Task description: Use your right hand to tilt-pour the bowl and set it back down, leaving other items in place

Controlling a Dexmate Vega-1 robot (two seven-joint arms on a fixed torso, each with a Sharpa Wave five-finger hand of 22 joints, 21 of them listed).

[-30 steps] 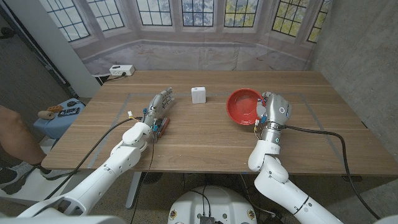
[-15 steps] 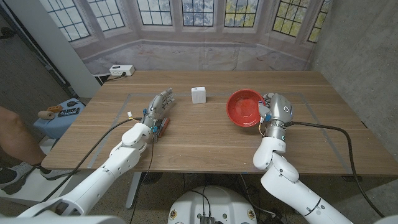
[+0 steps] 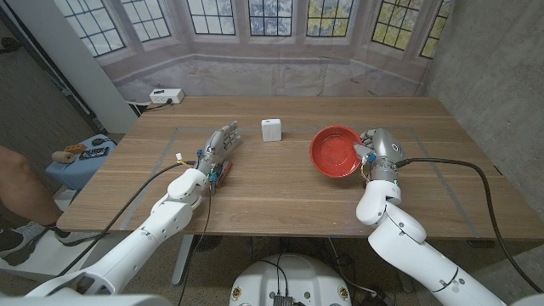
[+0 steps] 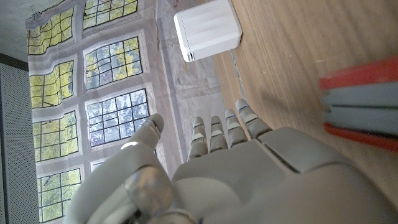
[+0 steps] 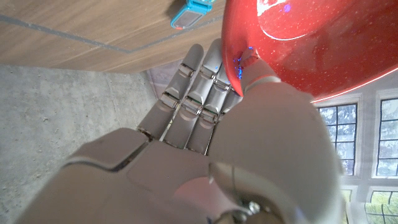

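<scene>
From the head view, the right robot hand (image 3: 371, 151) grasps the red bowl (image 3: 336, 150) by the rim on its own side, the bowl's open face turned up. The left robot hand (image 3: 215, 151) is held above the worktop well apart from the bowl, fingers stretched out and grasping nothing, with a small red and grey object (image 3: 223, 174) just beside it. A white box (image 3: 271, 130) sits beyond and between the two hands. In the left wrist view, the left robot hand (image 4: 224, 168) has straight, released fingers pointing toward the white box (image 4: 208, 28). In the right wrist view, the right robot hand (image 5: 205, 130) has its fingers (image 5: 193, 81) behind the bowl (image 5: 323, 43) and its thumb on the inside, pinching the rim.
</scene>
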